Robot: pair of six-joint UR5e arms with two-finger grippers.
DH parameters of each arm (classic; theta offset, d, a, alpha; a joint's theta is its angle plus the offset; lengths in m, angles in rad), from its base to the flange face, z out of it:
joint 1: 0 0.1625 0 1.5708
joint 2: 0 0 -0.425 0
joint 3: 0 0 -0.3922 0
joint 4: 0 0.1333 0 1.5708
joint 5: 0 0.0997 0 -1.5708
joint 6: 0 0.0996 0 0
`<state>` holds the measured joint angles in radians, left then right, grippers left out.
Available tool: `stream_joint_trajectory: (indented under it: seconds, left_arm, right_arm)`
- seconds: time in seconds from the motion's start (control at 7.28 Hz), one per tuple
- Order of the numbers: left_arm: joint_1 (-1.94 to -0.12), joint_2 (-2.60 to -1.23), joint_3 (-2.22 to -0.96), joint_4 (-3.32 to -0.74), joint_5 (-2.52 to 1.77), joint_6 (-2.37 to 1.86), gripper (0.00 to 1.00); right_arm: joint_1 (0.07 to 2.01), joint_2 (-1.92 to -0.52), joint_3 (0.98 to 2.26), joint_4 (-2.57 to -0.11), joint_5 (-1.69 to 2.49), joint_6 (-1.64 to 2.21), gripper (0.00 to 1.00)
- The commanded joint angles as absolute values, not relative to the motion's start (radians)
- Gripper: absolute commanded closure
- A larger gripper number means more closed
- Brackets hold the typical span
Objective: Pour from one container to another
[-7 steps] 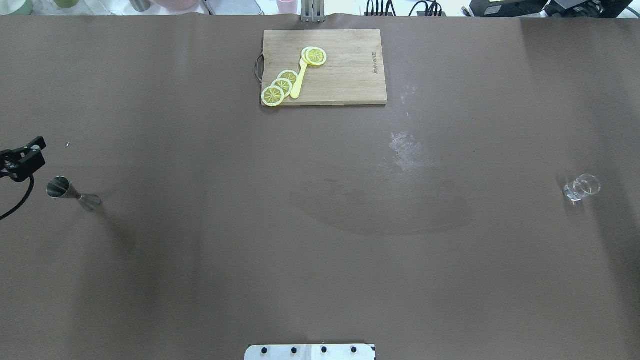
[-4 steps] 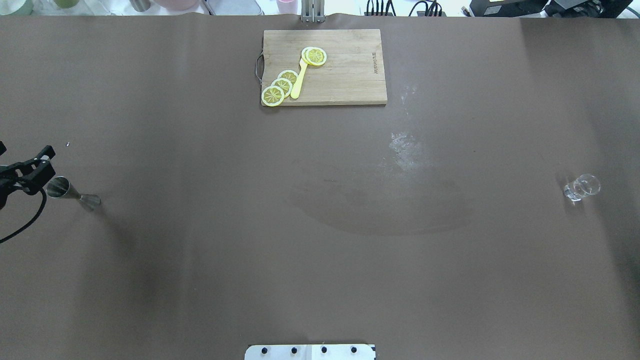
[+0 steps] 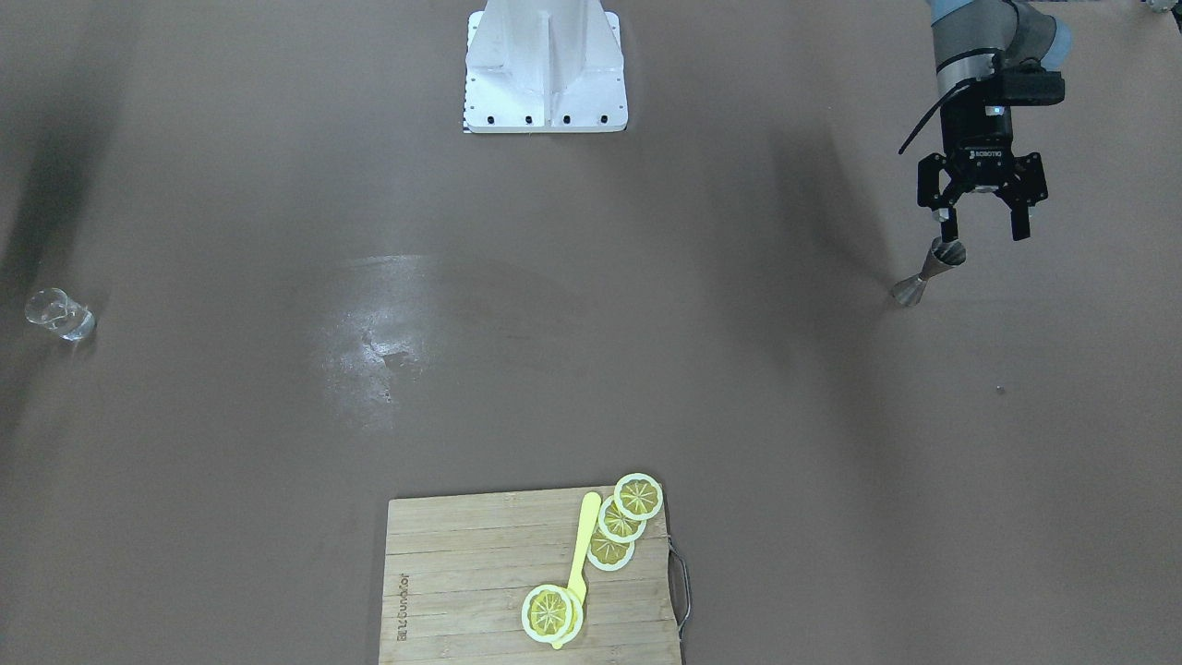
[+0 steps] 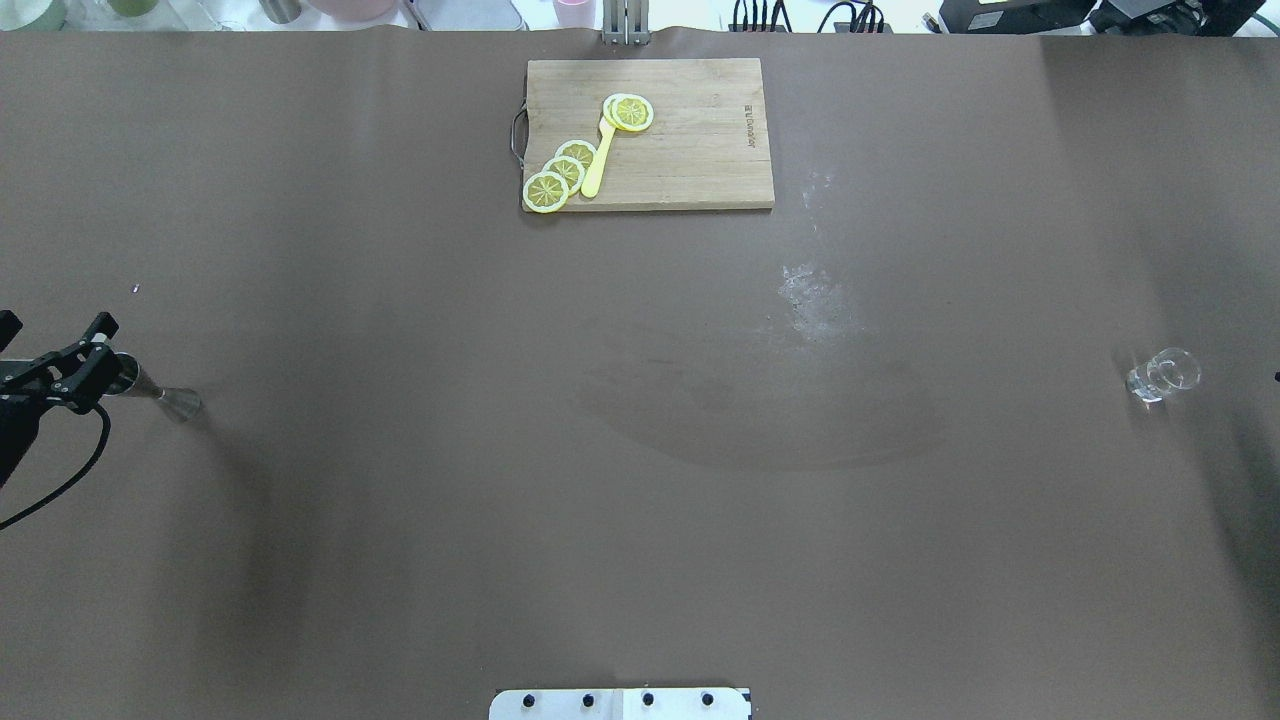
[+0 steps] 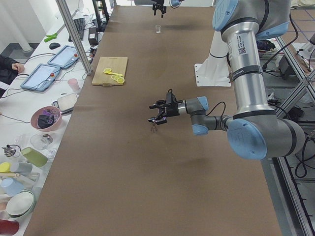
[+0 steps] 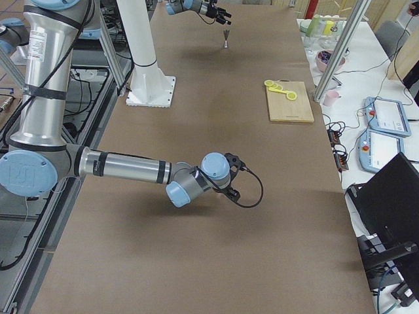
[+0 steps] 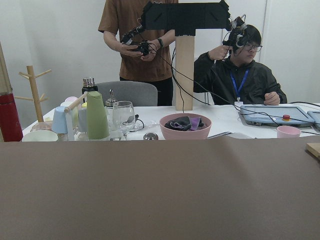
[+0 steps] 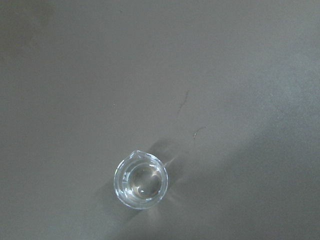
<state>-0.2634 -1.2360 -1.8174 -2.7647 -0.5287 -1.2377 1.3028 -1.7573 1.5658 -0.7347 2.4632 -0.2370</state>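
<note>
Left gripper (image 3: 985, 233) is spread wide, holding nothing, and lies roughly level, pointing toward the operators' edge. It hangs just above the jigger (image 3: 926, 270). In the front view one finger (image 3: 948, 224) overlaps the jigger's top rim; I can't tell whether it touches. From the table's left end, the gripper (image 5: 159, 117) sits right over the jigger (image 5: 154, 129), not around it.

The jigger stands upright near the left end of the table (image 4: 640, 500), about midway between the near and far edges. In the overhead its upper cone is partly hidden behind the gripper (image 4: 55, 338), and the waist and lower cone (image 4: 168, 397) show.

The cup (image 4: 1163, 374) stands upright near the right end, well apart from the jigger and roughly in line with it. The right wrist view looks straight down into the cup (image 8: 140, 180), with the lip toward the top left.

Right gripper: no fingers show in its wrist view, but it is open.

The board (image 4: 690, 150) is at the middle of the far edge, with lemon slices (image 4: 562, 172) and a yellow fork (image 4: 598, 160) on it. There is a whitish smudge (image 4: 815, 300) right of centre.
</note>
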Motion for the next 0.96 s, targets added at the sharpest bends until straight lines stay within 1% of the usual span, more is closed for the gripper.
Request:
stream_joint_trajectory:
  seconds: [0.0, 0.14, 0.41, 0.69, 0.82]
  left_arm:
    - [-0.213, -1.281, -1.746, -2.767, -0.453, -1.282, 0.03]
    - [-0.210, -1.295, -1.720, -2.769, -0.437, -1.290, 0.03]
    - [-0.201, -1.324, -1.666, -2.769, -0.417, -1.321, 0.03]
    - [-0.193, -1.368, -1.600, -2.789, -0.405, -1.322, 0.03]
    - [-0.193, -1.385, -1.574, -2.790, -0.405, -1.324, 0.03]
  right_arm:
    - [1.267, -1.755, 1.537, -0.594, 2.429, -0.024, 0.00]
    - [1.235, -1.753, 1.532, -0.527, 2.412, 0.076, 0.00]
    - [1.172, -1.762, 1.520, -0.395, 2.276, 0.095, 0.00]
    - [1.148, -1.758, 1.514, -0.361, 2.272, 0.083, 0.05]
    - [1.144, -1.749, 1.511, -0.357, 2.269, 0.093, 0.16]
